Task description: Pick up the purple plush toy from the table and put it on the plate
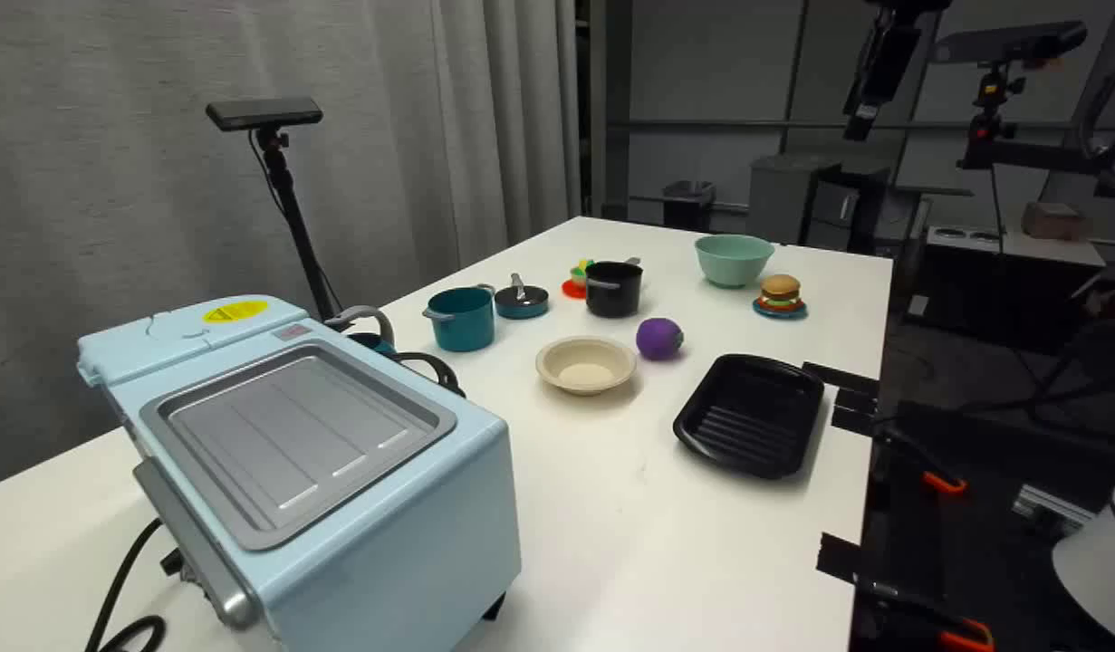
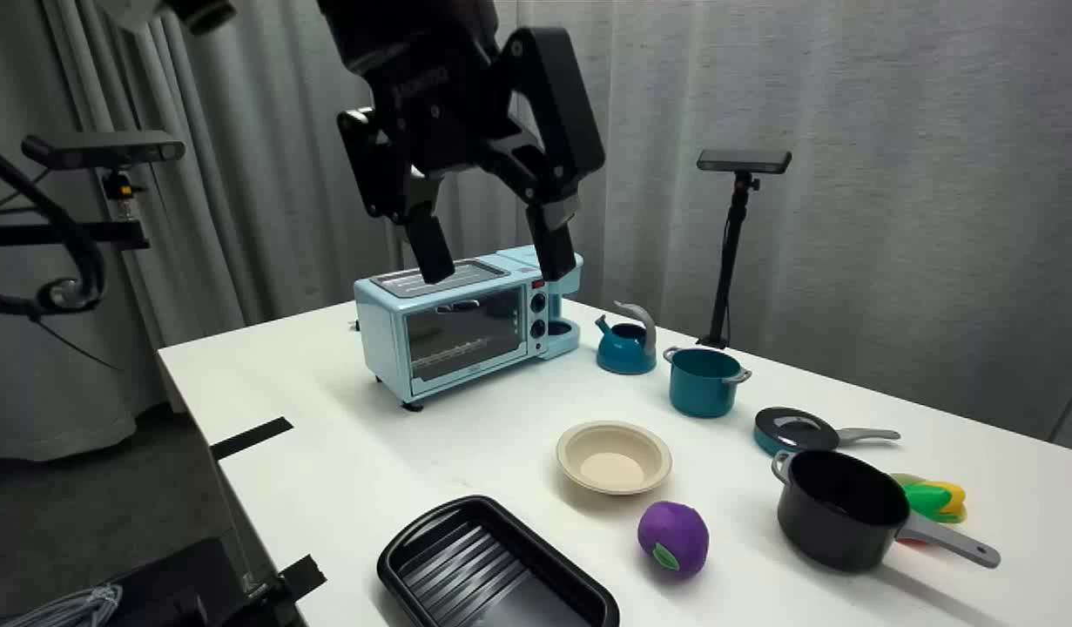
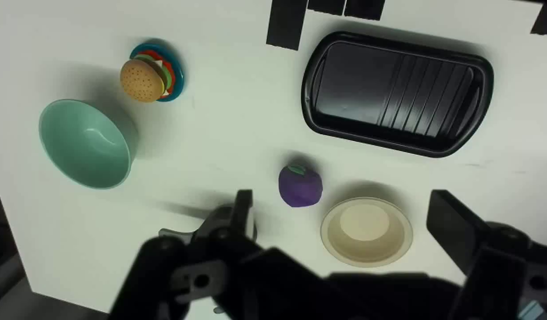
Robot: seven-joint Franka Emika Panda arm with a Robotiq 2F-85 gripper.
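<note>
One white table (image 1: pixel 620 534) carries everything named here apart from the gripper. On it stands one pale blue toaster oven (image 2: pixel 461 335), seen in both exterior views. One gripper (image 2: pixel 494 261) hangs over the table; its two fingers (image 2: pixel 550 244) are spread well apart, and both show low in the wrist view, with a wide gap between them.

One black tray (image 3: pixel 357 84) with a partly ridged floor lies near the table's edge. One light green bowl (image 3: pixel 84 142) sits well apart from it. There are two pots: a black pot (image 2: pixel 836 514) with one long gray handle and one small looped one, and a teal pot (image 2: pixel 703 387) with two small handles. One teal kettle (image 2: pixel 625 353) with one arched gray handle is near the oven. One low pan (image 2: pixel 797 431), teal with a dark top, lies between the two pots.

One round cream plate (image 3: pixel 366 222) lies near the tray. One toy burger (image 3: pixel 141 81) sits on one small blue dish (image 3: pixel 179 86) near the bowl. One red saucer (image 1: pixel 572 290) shows beside the black pot, under something green and yellow (image 1: pixel 582 274), too small to name.

One purple plush toy (image 3: pixel 300 189) rests on the table, just beside the plate, apart from it. Four pieces of black tape (image 3: pixel 285 26) show in the wrist view. One green leaf (image 3: pixel 297 169) is on the purple toy.
</note>
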